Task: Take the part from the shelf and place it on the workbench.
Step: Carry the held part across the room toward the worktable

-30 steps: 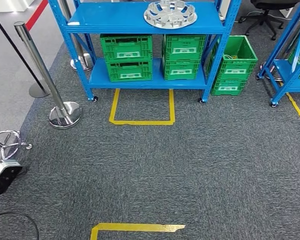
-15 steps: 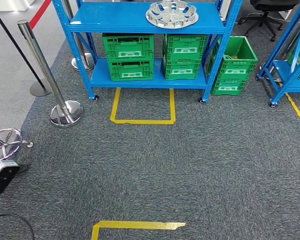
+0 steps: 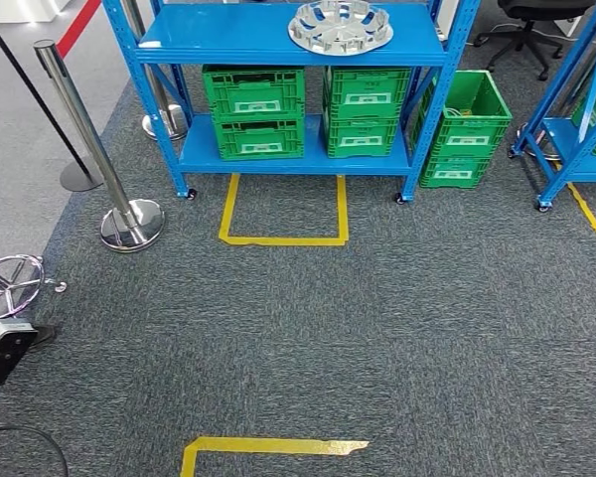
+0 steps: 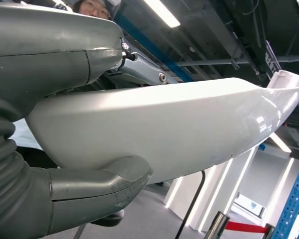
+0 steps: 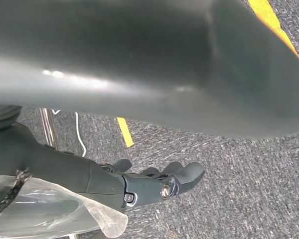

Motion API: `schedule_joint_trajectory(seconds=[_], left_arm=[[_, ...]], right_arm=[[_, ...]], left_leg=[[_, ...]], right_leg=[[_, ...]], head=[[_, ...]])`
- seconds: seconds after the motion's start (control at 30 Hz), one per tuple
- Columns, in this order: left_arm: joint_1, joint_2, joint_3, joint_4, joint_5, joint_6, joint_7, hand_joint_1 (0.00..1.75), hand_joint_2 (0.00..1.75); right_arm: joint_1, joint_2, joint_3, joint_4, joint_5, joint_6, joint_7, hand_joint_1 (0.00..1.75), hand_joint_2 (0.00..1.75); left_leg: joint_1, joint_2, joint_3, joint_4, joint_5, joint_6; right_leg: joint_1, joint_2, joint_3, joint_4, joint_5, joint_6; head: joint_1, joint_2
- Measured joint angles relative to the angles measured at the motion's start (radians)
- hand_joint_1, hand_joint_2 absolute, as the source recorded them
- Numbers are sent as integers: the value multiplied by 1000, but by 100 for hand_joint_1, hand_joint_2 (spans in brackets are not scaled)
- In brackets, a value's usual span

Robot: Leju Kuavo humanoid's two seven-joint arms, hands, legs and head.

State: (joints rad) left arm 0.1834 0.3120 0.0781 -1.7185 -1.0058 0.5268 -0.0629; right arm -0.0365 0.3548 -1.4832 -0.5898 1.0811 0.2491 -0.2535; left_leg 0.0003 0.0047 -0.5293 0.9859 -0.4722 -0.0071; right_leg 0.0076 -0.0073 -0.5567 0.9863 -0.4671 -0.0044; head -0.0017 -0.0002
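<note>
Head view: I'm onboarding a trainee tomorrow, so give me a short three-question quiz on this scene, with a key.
1. True or false: the silver part lies on the top level of the blue shelf.
2. What sits on the shelf's lower level? A) green crates B) cardboard boxes C) paint cans
3. Fill in: the floor markings in front of the shelf are made of ____ tape.

Key: 1 true; 2 A; 3 yellow.
</note>
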Motion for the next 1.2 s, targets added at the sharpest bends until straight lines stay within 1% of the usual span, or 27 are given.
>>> schedule_joint_trajectory(seconds=[0.2,0.47,0.53,0.57,0.6,0.63,0.67,0.7,0.77,0.8,0.83,0.87,0.9,0.93,0.97,1.0,1.03,1.07,1.13,1.17,1.2], left_arm=[[0,0,0,0,0,-1,0,143,175],[0,1,0,0,1,-9,-10,143,175],[-1,2,0,0,2,-12,-11,143,175],[-2,4,0,0,2,-12,-12,143,175],[-3,6,0,0,3,-13,-12,143,175],[-4,7,0,0,3,-13,-13,143,175],[-5,8,0,0,3,-13,-13,143,175],[-7,8,-1,0,3,-12,-14,143,175],[-8,7,-2,1,4,-12,-14,143,175],[-8,7,-3,2,4,-12,-14,143,175],[-8,6,-4,2,4,-12,-15,143,175],[-8,6,-5,3,4,-12,-15,143,175],[-9,6,-6,3,5,-12,-15,143,175],[-9,6,-6,3,6,-12,-15,143,175],[-10,7,-5,3,6,-12,-15,143,175],[-11,8,-4,3,7,-12,-15,143,175],[-12,10,-3,3,7,-11,-15,143,175],[-13,12,-2,3,8,-11,-15,143,175],[-14,15,-1,3,11,-10,-15,143,175],[-14,15,0,3,12,-10,-15,143,175],[-14,15,0,3,12,-10,-15,143,175]], right_arm=[[0,0,0,0,-2,3,-3,0,0],[1,0,0,3,-26,37,-17,0,0],[1,0,0,6,-29,42,-19,0,0],[1,0,0,8,-31,45,-19,0,0],[1,-1,0,10,-33,48,-19,0,0],[2,-1,0,12,-34,51,-20,0,0],[2,-2,0,13,-35,53,-20,0,0],[2,-3,0,15,-37,55,-20,0,0],[3,-5,0,19,-39,58,-19,0,0],[4,-7,0,20,-39,59,-18,0,0],[6,-8,0,21,-40,60,-17,0,0],[6,-10,0,23,-40,62,-17,0,0],[7,-11,0,24,-40,63,-16,0,0],[6,-12,0,26,-40,61,-16,0,0],[4,-13,0,28,-39,57,-15,0,0],[4,-12,0,30,-37,50,-13,0,0],[4,-12,0,32,-35,43,-11,0,0],[5,-12,0,33,-33,37,-9,0,0],[6,-12,0,35,-31,29,-6,0,0],[5,-12,0,35,-30,27,-6,0,0],[3,-12,0,36,-30,24,-7,0,0]], left_leg=[[0,0,0,0,1,1],[0,0,-1,0,1,1],[-2,0,-2,4,1,7],[-3,0,-3,2,3,12],[0,2,-1,-5,8,19],[4,6,2,-16,16,23],[7,10,4,-28,24,28],[11,15,4,-36,30,30],[12,24,-4,-38,35,31],[14,30,-7,-37,36,29],[16,37,-9,-35,36,25],[20,43,-10,-32,35,20],[24,49,-12,-26,32,13],[28,53,-14,-17,28,4],[29,55,-17,-7,23,-7],[28,57,-20,2,17,-16],[26,58,-23,8,15,-16],[25,58,-24,11,15,-9],[25,56,-24,10,21,20],[25,56,-25,9,23,30],[26,55,-24,7,25,35]], right_leg=[[0,0,0,0,0,0],[0,0,-1,0,1,0],[-3,-1,-1,-2,6,5],[-4,-1,-1,-5,9,9],[-4,0,-2,-5,9,13],[-3,2,-7,1,1,17],[-2,4,-19,22,-17,21],[-4,6,-41,67,-47,24],[-11,7,-103,199,-113,34],[-16,6,-126,252,-131,39],[-21,6,-132,270,-130,45],[-26,4,-117,246,-111,51],[-31,-1,-82,186,-79,57],[-35,-5,-42,116,-57,63],[-38,-5,-8,58,-41,63],[-40,-4,13,23,-35,59],[-40,-1,20,12,-38,52],[-40,1,20,13,-35,44],[-38,0,20,14,-33,38],[-36,0,20,14,-32,35],[-33,0,19,14,-32,31]], head=[[0,0],[0,0],[0,0],[-1,0],[-1,0],[0,0],[2,0],[4,0],[7,0],[7,0],[7,0],[6,0],[7,0],[8,0],[8,0],[8,0],[7,0],[5,0],[3,0],[3,0],[3,0]])
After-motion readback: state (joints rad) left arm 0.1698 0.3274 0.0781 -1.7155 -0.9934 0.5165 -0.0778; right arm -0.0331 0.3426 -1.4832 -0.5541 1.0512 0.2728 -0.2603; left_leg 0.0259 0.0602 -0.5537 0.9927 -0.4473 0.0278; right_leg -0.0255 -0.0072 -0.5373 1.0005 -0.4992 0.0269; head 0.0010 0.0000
